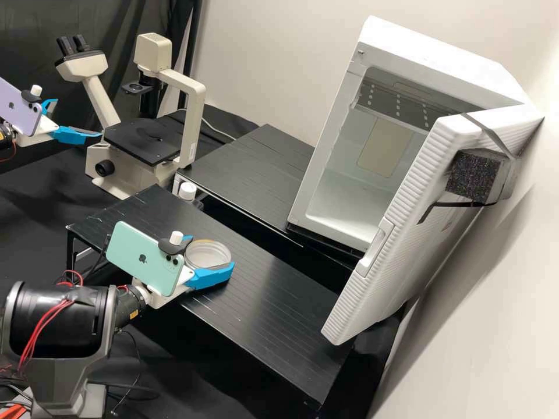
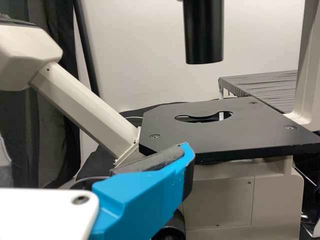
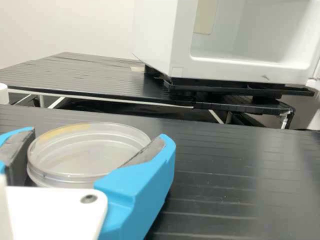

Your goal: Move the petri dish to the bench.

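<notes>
Petri dish (image 3: 89, 151), 1 item: round, clear, shallow, with a yellowish patch along part of the rim. Located at the ribbed black table (image 1: 279, 302), between the right gripper's (image 1: 212, 252) 2 fingers; whether its base touches the table cannot be told.

Right gripper: fingers parted to the dish's width, 1 against each side of its wall – dish held.

Left gripper (image 1: 78, 118): beside the microscope (image 1: 192, 122), 2 fingers apart, nothing between them.

By view: the high view records the microscope's 2 eyepieces (image 1: 72, 44), and the white cabinet's (image 1: 326, 174) door (image 1: 402, 221) standing open with a dark block (image 1: 473, 174) strapped on. The left wrist view adds the cut-out in the black stage (image 2: 250, 130) and 1 blue finger in front of the stage's edge. The right wrist view adds the dish's wall up close and the dark base (image 3: 225, 89) under the cabinet.

Orientation: dish lying level, broad round face upward – circular outline, hence 0 long axes.
</notes>
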Action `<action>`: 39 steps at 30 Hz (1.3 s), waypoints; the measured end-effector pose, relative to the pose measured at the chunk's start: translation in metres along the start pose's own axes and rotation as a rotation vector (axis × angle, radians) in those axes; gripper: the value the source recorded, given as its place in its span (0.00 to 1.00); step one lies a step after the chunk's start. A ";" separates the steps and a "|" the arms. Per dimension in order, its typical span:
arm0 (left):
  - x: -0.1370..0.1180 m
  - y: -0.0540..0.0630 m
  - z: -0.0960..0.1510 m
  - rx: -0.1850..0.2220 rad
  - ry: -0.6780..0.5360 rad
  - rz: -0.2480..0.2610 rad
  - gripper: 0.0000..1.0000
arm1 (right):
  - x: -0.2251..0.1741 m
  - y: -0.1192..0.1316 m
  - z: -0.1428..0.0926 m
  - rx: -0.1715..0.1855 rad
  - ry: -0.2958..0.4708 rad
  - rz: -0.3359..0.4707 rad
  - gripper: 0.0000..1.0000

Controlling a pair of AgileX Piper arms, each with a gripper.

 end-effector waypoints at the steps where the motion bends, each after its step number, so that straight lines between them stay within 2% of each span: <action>1: 0.000 0.000 0.000 0.000 0.000 0.000 1.00 | 0.000 0.000 0.000 -0.002 -0.002 0.001 1.00; 4: 0.000 0.000 0.000 0.000 0.000 0.000 1.00 | 0.001 0.000 0.001 -0.008 -0.004 0.001 1.00; 15: 0.000 0.000 0.000 0.000 0.000 0.000 1.00 | -0.001 -0.001 -0.001 0.018 0.007 -0.007 1.00; 19: 0.000 0.000 0.000 0.000 0.000 0.000 1.00 | -0.010 0.006 -0.008 0.020 0.044 0.002 1.00; 26: 0.000 0.000 0.000 0.000 0.000 0.000 1.00 | -0.032 0.036 -0.016 0.068 0.134 0.077 1.00; 31: 0.000 0.000 0.000 0.000 0.000 0.000 1.00 | -0.043 0.053 -0.016 0.052 0.192 0.130 1.00; 37: 0.000 0.000 0.000 0.000 0.000 0.000 1.00 | -0.044 0.051 -0.019 0.053 0.227 0.111 1.00; 39: 0.000 0.000 0.000 0.000 0.000 0.000 1.00 | -0.044 0.047 -0.021 0.079 0.237 0.086 1.00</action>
